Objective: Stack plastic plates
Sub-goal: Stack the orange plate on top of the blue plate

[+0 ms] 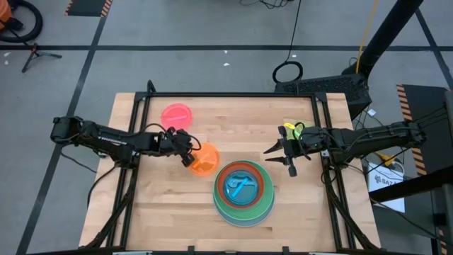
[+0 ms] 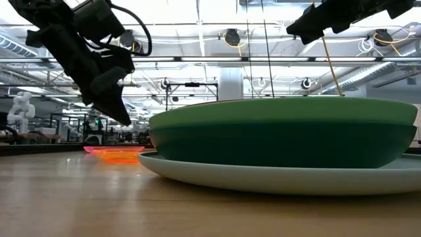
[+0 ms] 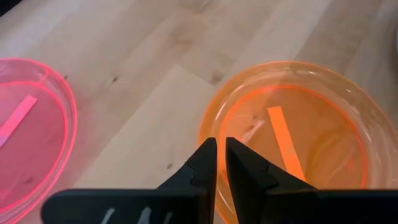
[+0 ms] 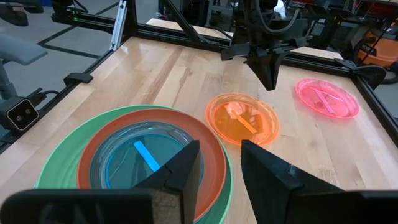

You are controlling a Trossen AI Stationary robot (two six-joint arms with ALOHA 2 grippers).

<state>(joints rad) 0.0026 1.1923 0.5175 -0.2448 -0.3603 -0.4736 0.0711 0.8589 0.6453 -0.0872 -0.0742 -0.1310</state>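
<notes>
Orange plate [image 1: 205, 160], small and translucent, lies flat on the table [image 1: 156, 205] between the pink plate [image 1: 177, 114] and the stack [image 1: 243, 192]. It is the likely next piece. The left gripper [image 1: 190, 160] is poised at its near rim with fingers nearly pinched together; the left wrist view shows only a thin slit between the fingertips [image 3: 205, 163] just above the rim, and the rim is not caught in that slit. The stack holds large green plates at the base, a red-orange plate [image 4: 205, 152] above them and a cyan plate [image 4: 146, 158] on top. The right gripper [image 1: 283, 154] waits, spread and empty, just beside the stack's far side. For a sound grasp the fingers should straddle the thin rim, one inside and one outside, and close fully before lifting. The plate should then be raised level, carried clear of the stack's edge, centred over the cyan plate and lowered before release. A shallow pinch risks the smooth plastic slipping or tilting.
</notes>
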